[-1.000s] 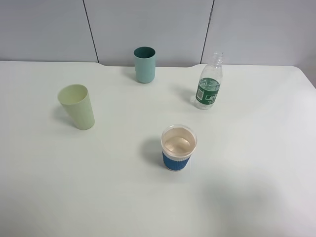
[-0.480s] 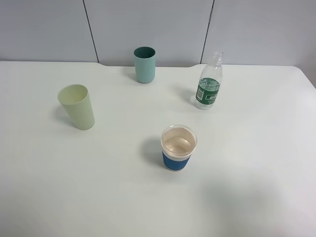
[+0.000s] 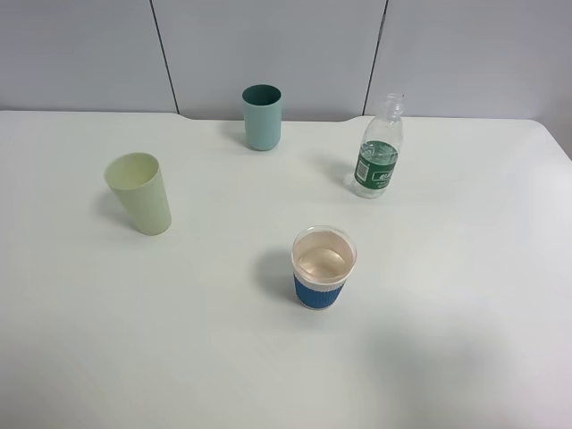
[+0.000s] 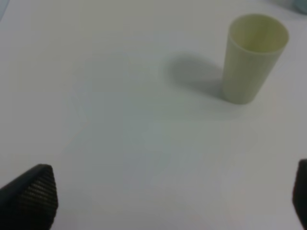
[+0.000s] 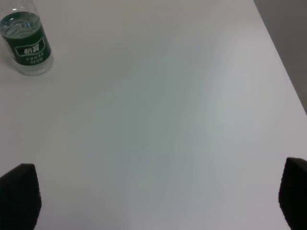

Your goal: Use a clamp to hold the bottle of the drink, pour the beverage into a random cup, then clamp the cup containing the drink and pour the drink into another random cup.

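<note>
The clear bottle [image 3: 378, 147] with a green label stands upright and uncapped at the back right; the right wrist view also shows the bottle [image 5: 27, 44]. The pale yellow-green cup [image 3: 139, 193] stands at the left, and in the left wrist view this cup [image 4: 253, 57] looks empty. Near the table's middle, the short blue-sleeved white cup [image 3: 323, 267] holds clear liquid. Neither arm shows in the high view. My left gripper [image 4: 165, 196] is open, well short of the yellow-green cup, with nothing between its fingers. My right gripper [image 5: 157, 194] is open too, far from the bottle.
A darker teal tumbler [image 3: 262, 117] stands at the back centre near the grey wall panels. The white table [image 3: 465, 295] ends at a right edge well to the right of the bottle, seen as the table edge [image 5: 283, 57] in the right wrist view.
</note>
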`<state>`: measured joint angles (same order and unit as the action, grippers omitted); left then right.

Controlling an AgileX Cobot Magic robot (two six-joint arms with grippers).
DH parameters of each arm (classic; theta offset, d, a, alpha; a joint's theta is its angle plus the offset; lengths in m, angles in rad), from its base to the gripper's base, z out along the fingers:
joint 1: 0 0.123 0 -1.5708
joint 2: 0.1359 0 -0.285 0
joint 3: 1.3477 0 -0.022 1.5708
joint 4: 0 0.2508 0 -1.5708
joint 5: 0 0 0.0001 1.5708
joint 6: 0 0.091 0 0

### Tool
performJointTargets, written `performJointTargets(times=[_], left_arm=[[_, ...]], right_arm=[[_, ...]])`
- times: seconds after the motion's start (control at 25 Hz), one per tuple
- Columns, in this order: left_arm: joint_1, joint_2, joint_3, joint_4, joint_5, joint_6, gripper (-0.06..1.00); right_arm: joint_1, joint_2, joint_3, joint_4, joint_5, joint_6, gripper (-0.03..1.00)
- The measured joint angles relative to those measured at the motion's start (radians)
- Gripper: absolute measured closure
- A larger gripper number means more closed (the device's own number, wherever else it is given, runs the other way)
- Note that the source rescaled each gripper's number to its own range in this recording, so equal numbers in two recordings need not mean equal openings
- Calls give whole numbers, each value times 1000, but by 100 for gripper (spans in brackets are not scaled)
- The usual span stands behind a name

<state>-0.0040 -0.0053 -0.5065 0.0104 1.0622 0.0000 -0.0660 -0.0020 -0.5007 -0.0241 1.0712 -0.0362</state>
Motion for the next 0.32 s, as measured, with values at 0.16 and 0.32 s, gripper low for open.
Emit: performJointTargets(times=[0.16,0.32], left_arm=[[0,0,0,0,0,0,-5],[0,0,0,0,0,0,-5]], right_arm=[[0,0,0,0,0,0,-3],[0,0,0,0,0,0,-3]])
